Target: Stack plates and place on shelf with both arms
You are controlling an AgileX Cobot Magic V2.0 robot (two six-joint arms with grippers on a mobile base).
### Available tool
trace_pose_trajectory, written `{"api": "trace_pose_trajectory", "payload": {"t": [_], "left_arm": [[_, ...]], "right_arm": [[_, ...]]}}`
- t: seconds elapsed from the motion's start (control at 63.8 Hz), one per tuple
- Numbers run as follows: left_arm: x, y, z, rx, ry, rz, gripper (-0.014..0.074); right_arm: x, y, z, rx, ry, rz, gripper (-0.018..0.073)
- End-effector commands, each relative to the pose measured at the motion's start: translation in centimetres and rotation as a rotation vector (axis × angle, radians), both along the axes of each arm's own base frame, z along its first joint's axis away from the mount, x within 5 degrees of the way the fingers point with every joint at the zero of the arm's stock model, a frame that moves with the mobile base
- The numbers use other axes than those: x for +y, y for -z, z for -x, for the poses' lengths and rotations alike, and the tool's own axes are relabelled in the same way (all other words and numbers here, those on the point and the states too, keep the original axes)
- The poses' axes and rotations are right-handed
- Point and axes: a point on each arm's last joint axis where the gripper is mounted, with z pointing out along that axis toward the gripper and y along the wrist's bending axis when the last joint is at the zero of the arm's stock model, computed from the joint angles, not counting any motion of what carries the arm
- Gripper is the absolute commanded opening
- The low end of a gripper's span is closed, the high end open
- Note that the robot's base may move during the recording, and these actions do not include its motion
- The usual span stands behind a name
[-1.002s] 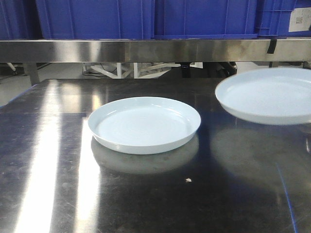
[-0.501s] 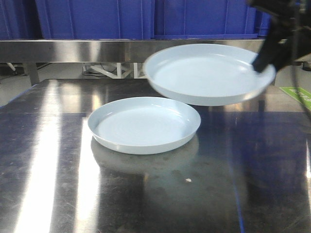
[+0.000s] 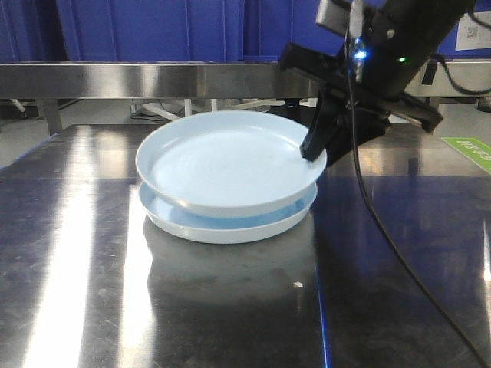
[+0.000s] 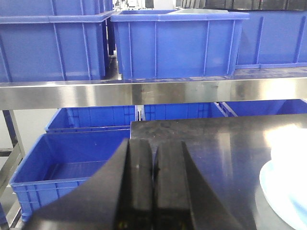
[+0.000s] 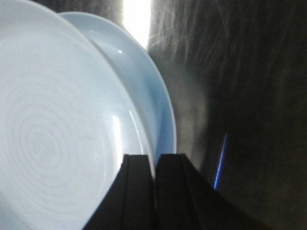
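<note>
We see our right gripper [image 3: 314,150] pinching the right rim of the upper plate [image 3: 219,162]; it sits directly over the lower plate [image 3: 230,226], offset slightly leftward; the left gripper [image 4: 153,187], pressed together, holds nothing.

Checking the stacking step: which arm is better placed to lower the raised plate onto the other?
Right. The right gripper is shut on the upper plate, held just above the lower plate; the left gripper is shut and empty.
</note>
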Motion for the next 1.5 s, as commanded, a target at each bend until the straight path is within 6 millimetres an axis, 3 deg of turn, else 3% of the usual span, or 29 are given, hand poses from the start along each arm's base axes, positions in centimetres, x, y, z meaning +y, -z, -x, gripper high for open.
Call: {"api": "trace_pose_trajectory", "payload": {"t": [0.0, 0.157, 0.454, 0.705, 0.908, 1.159, 1.488], "left_arm": [[0.1, -1.7, 0.0, -0.111, -0.015, 0.020, 0.0080], [0.1, -1.7, 0.0, -0.111, -0.015, 0.020, 0.0080], [0.1, -1.7, 0.0, -0.111, -0.015, 0.020, 0.0080], [0.1, -1.7, 0.0, -0.111, -0.015, 0.020, 0.0080], [0.1, -1.7, 0.0, -0.111, -0.015, 0.020, 0.0080], [0.1, -1.7, 0.0, -0.111, -0.015, 0.020, 0.0080], [0.1, -1.7, 0.0, -0.111, -0.015, 0.020, 0.0080]], "right_arm": [[0.2, -2.4, -0.3, -0.090, 0.029, -0.052, 0.0049], [0.2, -2.5, -0.4, -0.102, 0.035, -0.052, 0.0070], [0.2, -2.1, -0.4, -0.082, 0.030, -0.049, 0.0218], [0.0, -2.0, -0.4, -0.093, 0.012, -0.009, 0.0238], [0.0, -2.0, -0.4, -0.092, 0.009, -0.005, 0.0373], [0.0, -1.7, -0.6, -0.100, 0.016, -0.004, 0.0374], [0.8, 0.0, -0.9, -0.057, -0.001, 0.009, 0.0374]]}}
